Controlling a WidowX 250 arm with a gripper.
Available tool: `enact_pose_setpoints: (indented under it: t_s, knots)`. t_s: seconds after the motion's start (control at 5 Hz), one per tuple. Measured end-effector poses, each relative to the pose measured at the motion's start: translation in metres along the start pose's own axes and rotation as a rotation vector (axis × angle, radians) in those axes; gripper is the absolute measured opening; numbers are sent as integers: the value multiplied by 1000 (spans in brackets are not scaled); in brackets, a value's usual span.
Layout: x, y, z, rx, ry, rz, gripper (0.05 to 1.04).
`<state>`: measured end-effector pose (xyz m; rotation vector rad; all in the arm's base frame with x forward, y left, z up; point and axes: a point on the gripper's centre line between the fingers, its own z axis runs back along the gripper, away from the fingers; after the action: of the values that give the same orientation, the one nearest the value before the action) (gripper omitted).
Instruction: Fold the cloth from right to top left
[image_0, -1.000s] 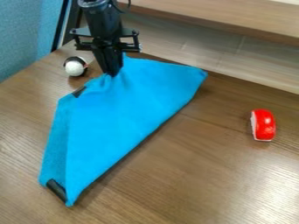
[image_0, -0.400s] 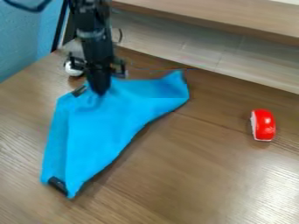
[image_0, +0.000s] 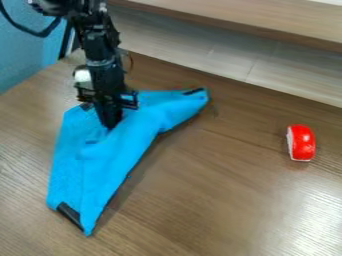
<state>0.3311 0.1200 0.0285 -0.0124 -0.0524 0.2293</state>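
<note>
The tool (image_0: 109, 126) seems closed on the blue cloth (image_0: 97, 170), which spreads below and right of it. Farther right, a red object (image_0: 302, 142) lies on the bench (image_0: 214, 200).

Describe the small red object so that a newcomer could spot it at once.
On the brown wood-grain table, look toward the right edge of the view, well away from the bright blue cloth. There lies a small, rounded, glossy red object with a white edge, compact where the cloth is broad and flat.
</note>
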Motion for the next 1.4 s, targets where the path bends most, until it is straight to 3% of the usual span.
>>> enact_pose_setpoints:
  t_s: [0.2,0.4,0.6,0.8,1.4]
  knots:
    - [-1,-1,-3,-11,6,17,229]
    - [-4,-9,-4,-29,-7,23,483]
    - [-2,-19,11,-60,-61,15,792]
    - [4,-32,38,-71,-134,0,998]
    - [7,-73,73,-90,-176,-78,1000]
